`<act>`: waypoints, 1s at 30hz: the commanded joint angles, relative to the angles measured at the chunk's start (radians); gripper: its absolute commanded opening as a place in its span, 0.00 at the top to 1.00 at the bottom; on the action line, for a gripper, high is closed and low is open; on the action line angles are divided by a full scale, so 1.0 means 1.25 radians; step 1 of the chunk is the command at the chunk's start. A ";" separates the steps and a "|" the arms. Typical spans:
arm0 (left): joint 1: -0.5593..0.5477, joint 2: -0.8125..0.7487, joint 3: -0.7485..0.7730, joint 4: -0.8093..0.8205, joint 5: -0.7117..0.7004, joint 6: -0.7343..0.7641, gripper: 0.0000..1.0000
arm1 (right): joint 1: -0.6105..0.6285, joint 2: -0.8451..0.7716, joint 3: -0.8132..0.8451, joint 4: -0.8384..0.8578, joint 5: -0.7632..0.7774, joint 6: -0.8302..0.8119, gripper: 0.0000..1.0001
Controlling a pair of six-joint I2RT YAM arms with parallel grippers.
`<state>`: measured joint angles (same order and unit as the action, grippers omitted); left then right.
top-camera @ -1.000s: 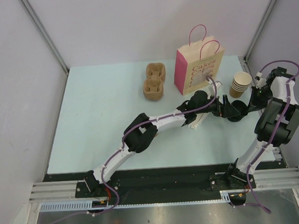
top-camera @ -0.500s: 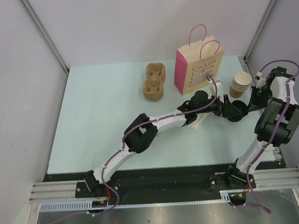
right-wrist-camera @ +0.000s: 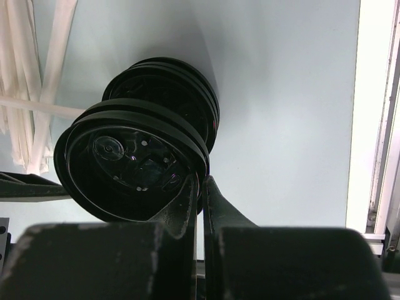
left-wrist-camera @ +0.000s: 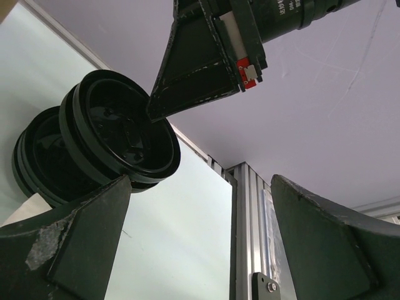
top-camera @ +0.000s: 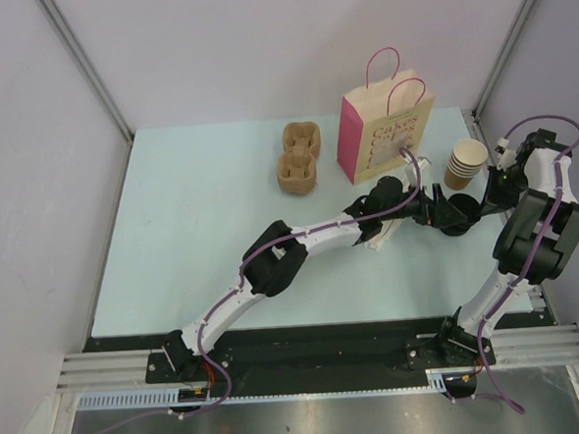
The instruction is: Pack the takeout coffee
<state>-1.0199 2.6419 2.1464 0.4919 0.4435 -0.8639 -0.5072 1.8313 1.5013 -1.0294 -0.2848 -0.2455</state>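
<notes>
No brown cup with a black lid shows in any view. A small stack of black plastic lids [top-camera: 457, 217] lies on the table, right of centre. My right gripper [right-wrist-camera: 201, 181] is shut on the rim of the top lid [right-wrist-camera: 125, 162], which is tilted up off the lower lids [right-wrist-camera: 181, 87]. In the left wrist view the top lid [left-wrist-camera: 125, 131] is pinched by the right gripper's fingers [left-wrist-camera: 194, 75]. My left gripper [left-wrist-camera: 200, 250] is wide open and empty, its left finger just beside the lids. The pink paper bag [top-camera: 382, 123] stands upright behind them.
A stack of pale beige lidless cups [top-camera: 466, 162] stands right of the bag. A brown cardboard cup carrier [top-camera: 299, 157] lies left of the bag. The table's right rail [left-wrist-camera: 250, 206] is close beyond the lids. Both arms meet over the right half of the table [top-camera: 191, 213].
</notes>
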 commanded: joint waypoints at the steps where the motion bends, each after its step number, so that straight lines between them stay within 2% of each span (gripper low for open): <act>1: -0.005 0.023 0.041 0.016 -0.010 -0.002 0.00 | 0.006 -0.008 0.003 -0.031 -0.072 0.001 1.00; 16: 0.001 0.034 0.049 0.000 -0.020 0.004 0.02 | -0.004 0.025 0.008 -0.037 -0.113 0.006 1.00; 30: 0.002 0.045 0.066 -0.063 -0.066 -0.012 0.29 | -0.002 0.019 0.014 -0.050 -0.146 -0.011 1.00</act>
<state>-1.0054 2.6843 2.1750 0.4297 0.3901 -0.8654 -0.5213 1.8606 1.5013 -1.0199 -0.3622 -0.2584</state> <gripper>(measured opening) 0.730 0.020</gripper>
